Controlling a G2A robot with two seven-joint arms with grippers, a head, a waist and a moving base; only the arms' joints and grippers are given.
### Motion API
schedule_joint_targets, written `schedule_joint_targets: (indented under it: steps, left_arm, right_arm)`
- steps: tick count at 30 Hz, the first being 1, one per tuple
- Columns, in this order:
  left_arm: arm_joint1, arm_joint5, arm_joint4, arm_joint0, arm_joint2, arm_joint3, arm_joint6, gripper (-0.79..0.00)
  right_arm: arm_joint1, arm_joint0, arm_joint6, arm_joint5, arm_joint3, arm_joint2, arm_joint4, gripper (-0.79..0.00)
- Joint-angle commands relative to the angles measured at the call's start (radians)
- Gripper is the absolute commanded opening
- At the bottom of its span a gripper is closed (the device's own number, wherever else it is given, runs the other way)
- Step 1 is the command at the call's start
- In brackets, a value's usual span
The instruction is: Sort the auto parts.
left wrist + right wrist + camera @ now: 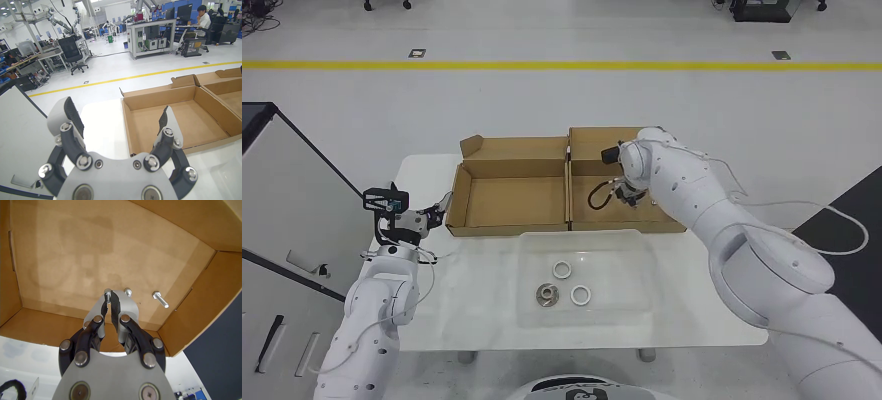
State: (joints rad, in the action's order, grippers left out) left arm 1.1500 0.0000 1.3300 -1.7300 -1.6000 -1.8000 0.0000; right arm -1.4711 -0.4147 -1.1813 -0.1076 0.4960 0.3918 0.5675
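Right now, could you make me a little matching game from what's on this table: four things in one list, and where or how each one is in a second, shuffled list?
Things:
1. left fingers
2. right fingers
3. white rings
4. loose bolt

Places or states:
A. lying on the floor of the cardboard box
B. spread open, holding nothing
C. inside the clear tray
D. shut on the gripped bolt

Pairs: 1-B, 2-D, 3-C, 4-A.
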Motion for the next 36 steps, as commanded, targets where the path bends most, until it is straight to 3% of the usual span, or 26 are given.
schedule_joint_targets:
  steps: [1,7,8,10,13,21,24,25,26,36]
  left_arm:
    - [0.000,0.000,0.000,0.000,0.000,0.000,0.000,0.000]
    - [0.000,0.000,0.000,0.000,0.000,0.000,0.000,0.000]
    - [0.000,0.000,0.000,0.000,0.000,0.000,0.000,0.000]
    - [0.000,0.000,0.000,0.000,0.000,0.000,0.000,0.000]
    - [0.000,0.000,0.000,0.000,0.000,0.000,0.000,0.000]
    - [0.000,0.000,0.000,0.000,0.000,0.000,0.000,0.000]
    - [0.000,0.000,0.000,0.000,0.000,0.000,0.000,0.000]
    - [0.000,0.000,0.000,0.000,0.000,0.000,0.000,0.000]
    - [0.000,0.000,0.000,0.000,0.000,0.000,0.000,0.000]
    - [0.000,0.000,0.000,0.000,0.000,0.000,0.000,0.000]
  right_arm:
    - [-0.012,0.003,0.005,0.006,-0.024,-0.002,0.001,-0.785]
    - [-0.045,0.009,0.017,0.020,-0.086,-0.004,0.003,-0.785]
    - [-0.049,0.011,0.018,0.023,-0.095,-0.003,0.003,-0.714]
    - [-0.058,0.014,0.021,0.029,-0.112,-0.002,0.004,-0.643]
    - [-0.070,0.017,0.025,0.037,-0.135,0.000,0.004,-0.573]
    - [-0.089,0.040,0.038,0.061,-0.181,0.016,-0.003,-0.511]
    - [-0.092,0.054,0.044,0.077,-0.188,0.028,-0.012,-0.363]
    - [-0.092,0.060,0.045,0.084,-0.191,0.033,-0.017,-0.271]
    - [-0.091,0.067,0.049,0.090,-0.192,0.038,-0.019,-0.018]
    - [-0.060,0.111,0.074,0.161,-0.135,0.107,-0.072,0.000]
